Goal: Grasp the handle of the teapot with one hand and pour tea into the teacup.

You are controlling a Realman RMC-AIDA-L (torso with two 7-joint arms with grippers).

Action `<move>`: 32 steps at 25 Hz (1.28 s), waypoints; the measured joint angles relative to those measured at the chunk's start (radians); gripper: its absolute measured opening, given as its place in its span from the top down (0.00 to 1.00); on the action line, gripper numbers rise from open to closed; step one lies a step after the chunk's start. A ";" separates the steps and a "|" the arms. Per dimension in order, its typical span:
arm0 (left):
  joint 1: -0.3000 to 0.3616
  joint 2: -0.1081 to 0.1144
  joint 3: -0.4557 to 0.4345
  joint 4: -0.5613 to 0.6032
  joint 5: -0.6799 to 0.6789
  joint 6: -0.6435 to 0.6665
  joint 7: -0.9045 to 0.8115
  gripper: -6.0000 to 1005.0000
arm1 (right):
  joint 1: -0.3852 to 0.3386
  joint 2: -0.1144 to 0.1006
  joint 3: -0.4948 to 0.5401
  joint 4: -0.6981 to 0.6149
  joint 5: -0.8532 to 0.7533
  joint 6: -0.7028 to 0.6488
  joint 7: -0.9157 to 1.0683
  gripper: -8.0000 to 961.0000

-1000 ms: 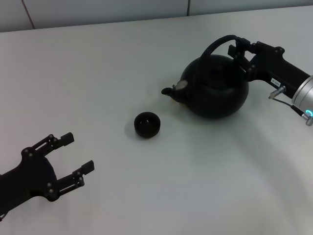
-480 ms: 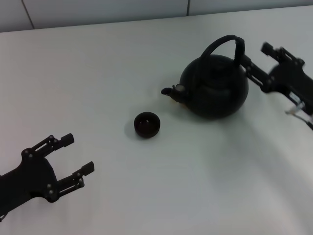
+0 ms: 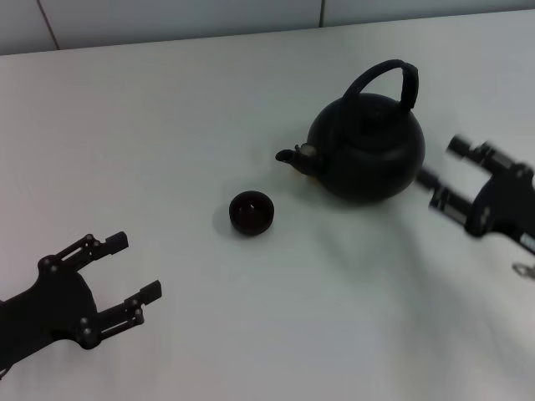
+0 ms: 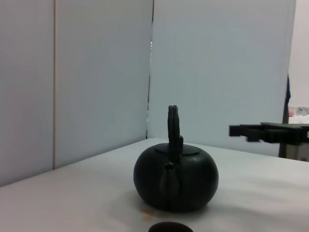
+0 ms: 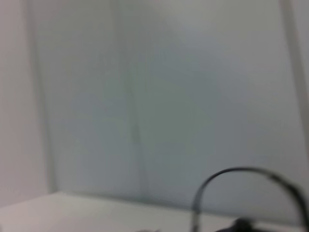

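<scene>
We see the teapot (image 3: 366,154) first. It is big, round and dull black, and it stands upright on the white tabletop (image 3: 251,317), up toward 1 o'clock in the head view. A flat lid sits on top. Its short spout (image 3: 290,155) sticks out toward 9 o'clock, at the cup's side. The handle (image 3: 391,73) is a thick black band that bends over the top like a bow. Nothing touches it. In the left wrist view we look at the teapot (image 4: 176,179) from the spout side, so the handle (image 4: 173,123) looks thin and stands straight up.

The teacup (image 3: 251,212) is tiny, round and black, shiny dark inside. It sits on the tabletop near the spout, off toward 8 o'clock from the teapot, not touching it.

The right claw (image 3: 443,175) is at 3 o'clock from the teapot, just beside its round belly and apart from it. Its two fingers are spread wide and hold nothing. They point toward the teapot. The same claw shows far off in the left wrist view (image 4: 241,130), level with the lid.

The left claw (image 3: 134,266) waits low at 7 o'clock, well apart from cup and pot. Its fingers are spread too, with nothing between them.
</scene>
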 joint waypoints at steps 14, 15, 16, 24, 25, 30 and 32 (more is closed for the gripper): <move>-0.032 0.017 0.090 0.058 0.000 0.002 -0.101 0.20 | 0.035 -0.019 0.001 -0.316 -0.456 -0.083 0.308 0.29; -0.039 0.019 0.097 0.063 0.001 0.002 -0.111 0.20 | 0.038 -0.019 0.001 -0.328 -0.462 -0.083 0.308 0.29; -0.048 0.021 0.104 0.070 0.000 0.002 -0.122 0.20 | 0.041 -0.018 0.001 -0.345 -0.471 -0.084 0.313 0.29; -0.154 0.078 0.284 0.237 0.002 -0.003 -0.367 0.20 | 0.089 -0.024 0.001 -0.511 -0.573 -0.128 0.432 0.29; -0.161 0.082 0.296 0.245 0.002 -0.003 -0.379 0.20 | 0.099 -0.026 0.001 -0.541 -0.593 -0.137 0.450 0.29; -0.172 0.080 0.321 0.280 0.012 -0.002 -0.409 0.20 | 0.110 -0.025 0.001 -0.567 -0.610 -0.142 0.461 0.29; -0.177 0.072 0.323 0.285 0.016 0.001 -0.410 0.20 | 0.112 -0.025 0.001 -0.569 -0.612 -0.142 0.461 0.29</move>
